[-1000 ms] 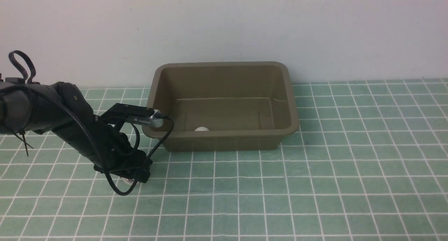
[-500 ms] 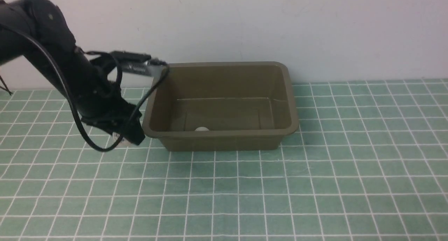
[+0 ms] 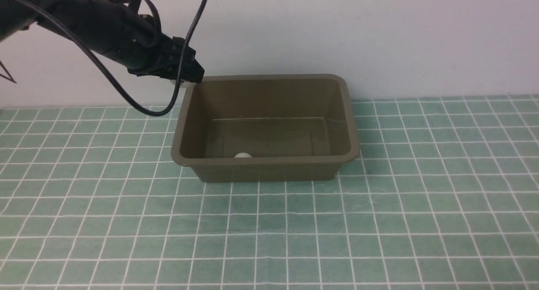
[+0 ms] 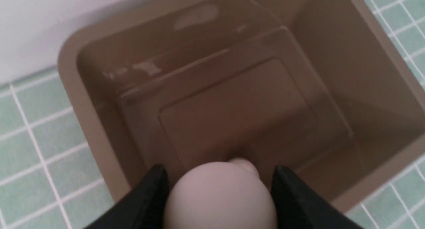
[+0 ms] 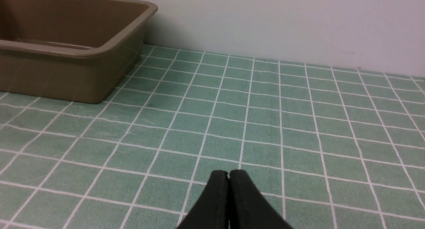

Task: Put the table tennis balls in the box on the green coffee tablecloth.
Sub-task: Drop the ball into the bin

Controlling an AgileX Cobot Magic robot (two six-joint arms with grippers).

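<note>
The olive-brown box [image 3: 269, 160] stands on the green coffee tablecloth [image 3: 379, 222] against the wall. One white table tennis ball [image 3: 243, 155] lies inside it by the near wall, and its top [image 4: 244, 164] peeks out in the left wrist view. My left gripper [image 3: 186, 77] hangs above the box's front left part. In the left wrist view this gripper [image 4: 219, 176] is shut on a second white ball [image 4: 219, 202] over the box's floor [image 4: 232, 116]. My right gripper [image 5: 228, 173] is shut and empty, low over the cloth [image 5: 265, 122] to the right of the box [image 5: 66, 76]. It is out of the front view.
A pale wall [image 3: 337, 33] rises directly behind the box. The left arm's black cable [image 3: 139, 107] loops down over the cloth left of the box.
My left arm has risen from the cloth at the box's front left corner to above its front left part, carrying the ball. The ball in the box has not moved.
</note>
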